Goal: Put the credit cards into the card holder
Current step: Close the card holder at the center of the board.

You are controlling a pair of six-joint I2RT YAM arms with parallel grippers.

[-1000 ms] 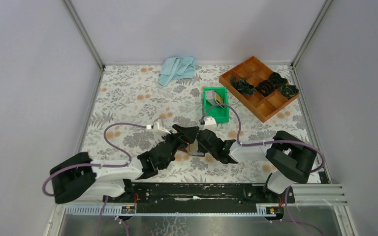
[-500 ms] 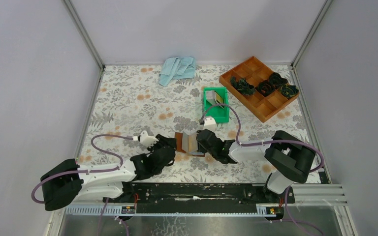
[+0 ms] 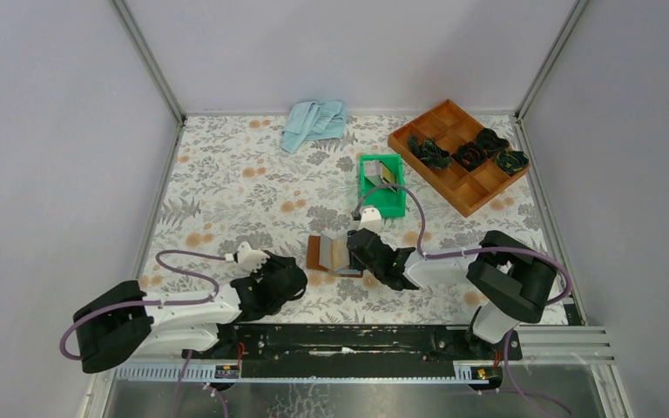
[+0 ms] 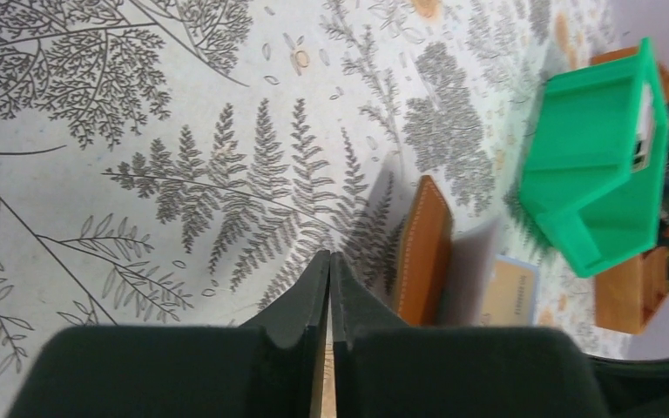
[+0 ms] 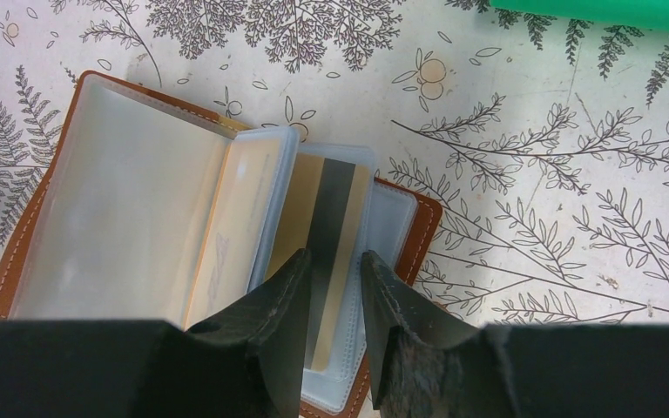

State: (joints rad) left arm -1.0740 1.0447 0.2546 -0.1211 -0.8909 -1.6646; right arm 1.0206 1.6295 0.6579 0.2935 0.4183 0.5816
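The floral table [image 3: 226,174] carries a wooden compartment tray [image 3: 466,187] at the far right and a green bin [image 3: 368,187] beside it. From here I judge the job partly done. The card holder [image 5: 122,200] lies open on the table in the middle, and one gold-tan card [image 5: 331,218] with a dark stripe sits in a clear sleeve on its right half. More credit cards [image 3: 381,171] stand in the bin, not yet moved.

My right gripper [image 5: 335,261] hangs directly over that sleeved card, fingers partly spread either side of the stripe and pinching nothing I can make out. My left gripper [image 4: 329,261] is pressed together and empty, with the holder just ahead and to its right, not touching.
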